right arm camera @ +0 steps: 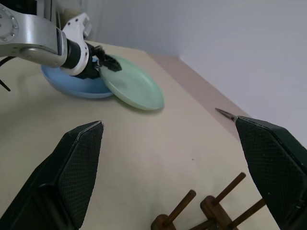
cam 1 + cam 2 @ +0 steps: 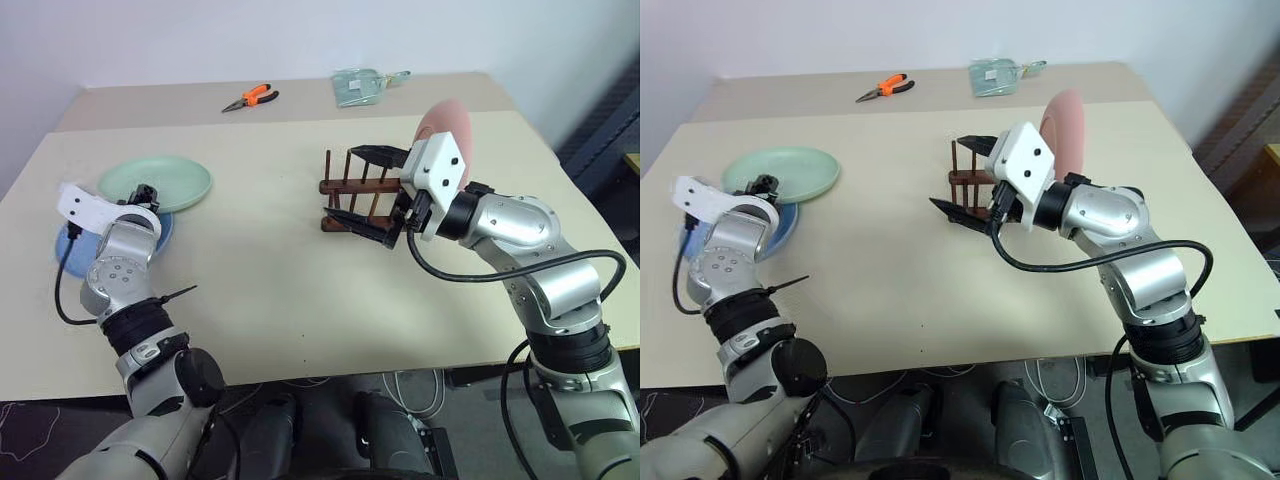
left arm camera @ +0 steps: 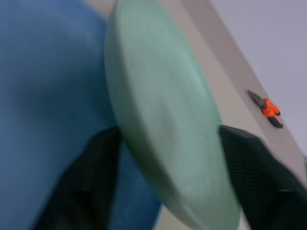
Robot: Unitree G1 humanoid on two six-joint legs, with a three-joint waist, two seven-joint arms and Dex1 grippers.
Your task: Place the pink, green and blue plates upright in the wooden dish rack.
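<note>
Pink plate racked, green and blue waiting at left

Your left gripper straddles the green plate rim over the blue plate, left of frame; right gripper gapes empty at the wooden rack, centre, pink plate upright.

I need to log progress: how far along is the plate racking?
Done: the pink plate stands upright in the rack, and the open right end effector holds nothing. In hand: the left end effector straddles the green plate's rim. Left: racking the green plate, then the blue plate beneath it.
</note>
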